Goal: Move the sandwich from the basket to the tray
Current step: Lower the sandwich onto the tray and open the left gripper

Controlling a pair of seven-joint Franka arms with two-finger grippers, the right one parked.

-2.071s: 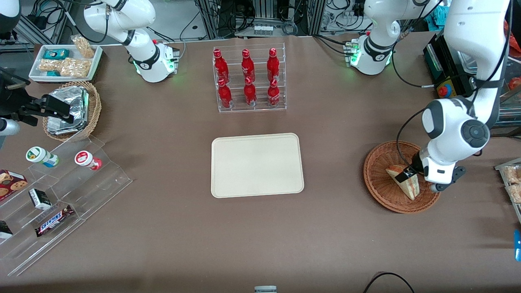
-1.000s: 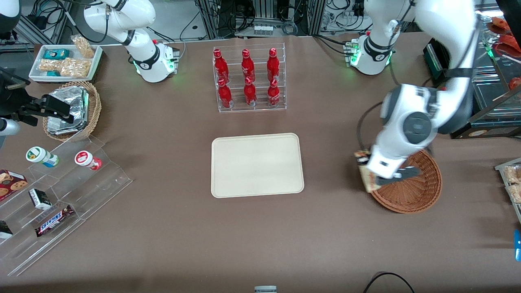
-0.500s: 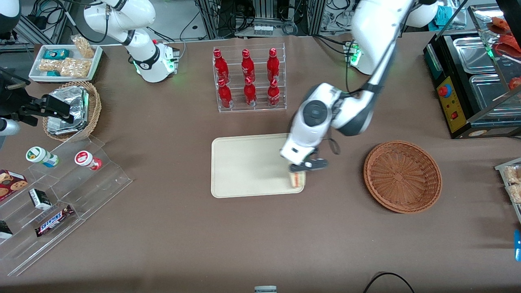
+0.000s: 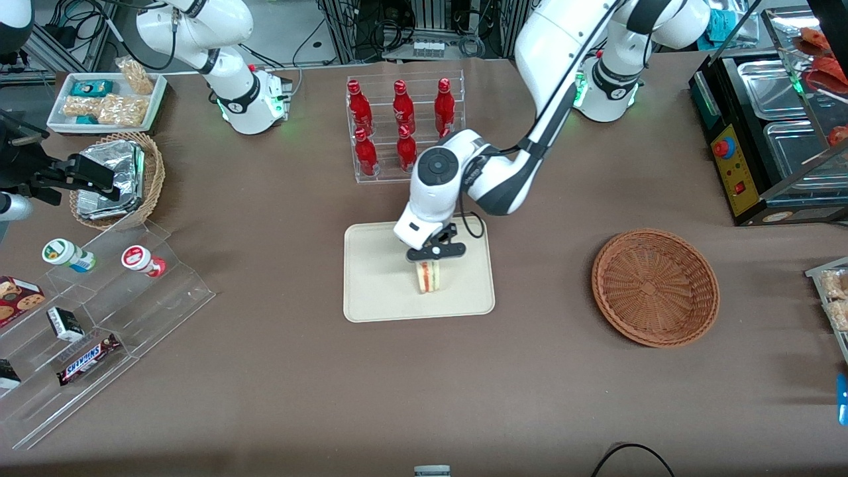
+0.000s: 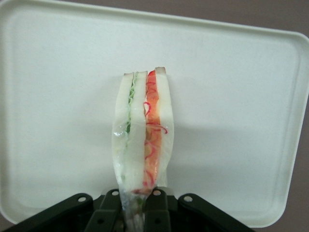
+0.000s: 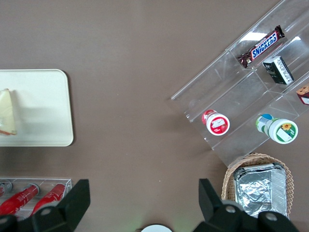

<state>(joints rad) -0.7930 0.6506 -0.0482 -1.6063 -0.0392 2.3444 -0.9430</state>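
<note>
Sandwich [image 4: 429,276]: held edge-on over the tray [image 4: 371,291], near its middle; whether it touches the surface I cannot tell.
Gripper [image 4: 432,260]: above the tray, nearer the front camera than the bottle rack [image 4: 405,126]; fingers [image 5: 155,210] clamped on the sandwich's narrow end, one on each bread face.
Basket [image 4: 654,287]: empty, well apart from the tray, toward the working arm's end of the tabletop.
Handling: likely light and soft; the bread bulges below the grip, so a hard squeeze would crush it. The clear wrap looks slick.
Hold: across the two flat bread faces, as now, with gentle pressure.
Stage: carrying looks done; lowering and release remain.
Risk: standing on edge, it may tip over once released.
</note>
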